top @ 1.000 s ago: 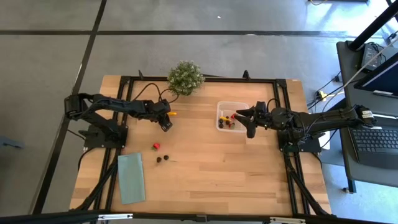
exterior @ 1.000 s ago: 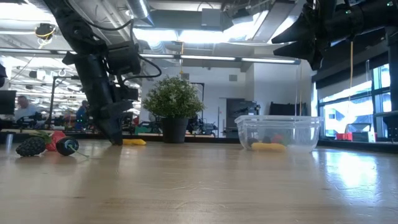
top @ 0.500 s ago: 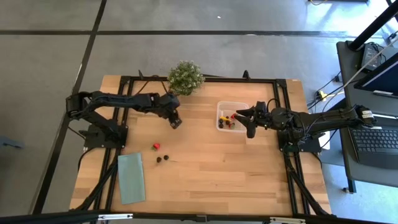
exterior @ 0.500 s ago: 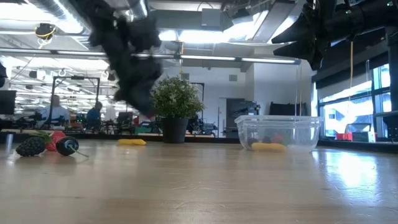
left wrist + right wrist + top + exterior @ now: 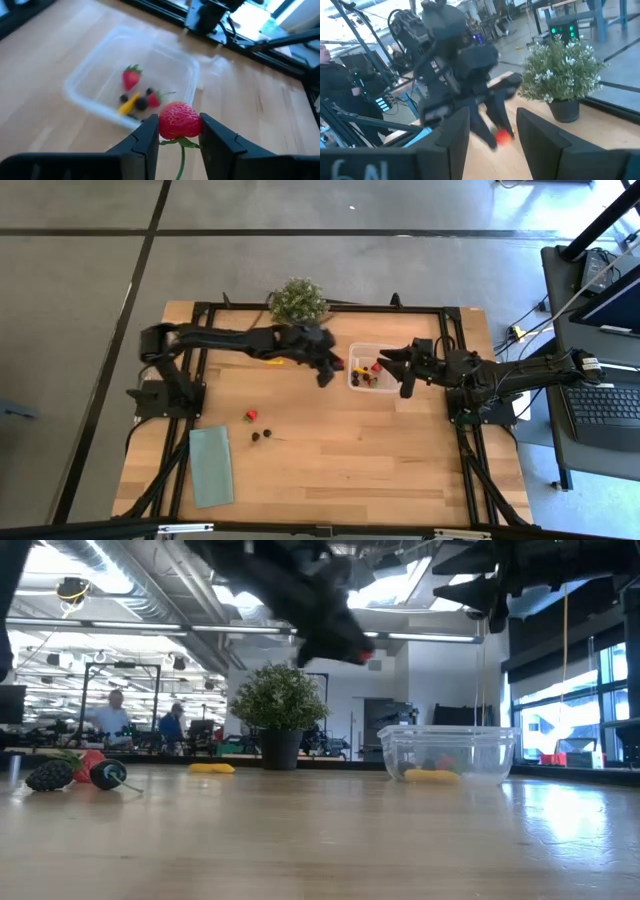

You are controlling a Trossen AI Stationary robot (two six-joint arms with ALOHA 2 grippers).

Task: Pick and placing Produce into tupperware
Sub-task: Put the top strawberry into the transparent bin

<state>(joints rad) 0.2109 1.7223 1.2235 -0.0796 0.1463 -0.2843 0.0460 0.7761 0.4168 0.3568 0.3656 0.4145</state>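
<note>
- My left end effector (image 5: 179, 131) is clenched on a bumpy red strawberry (image 5: 179, 120) — green stem dangling — held in the air just at 9 o'clock of the tupperware (image 5: 357, 351).
- That clear, round-cornered box on the wooden bench (image 5: 340, 450) already holds small red, dark and yellow pieces.
- My right end effector (image 5: 396, 371) hangs at its 3 o'clock rim, fingers spread — released.
</note>
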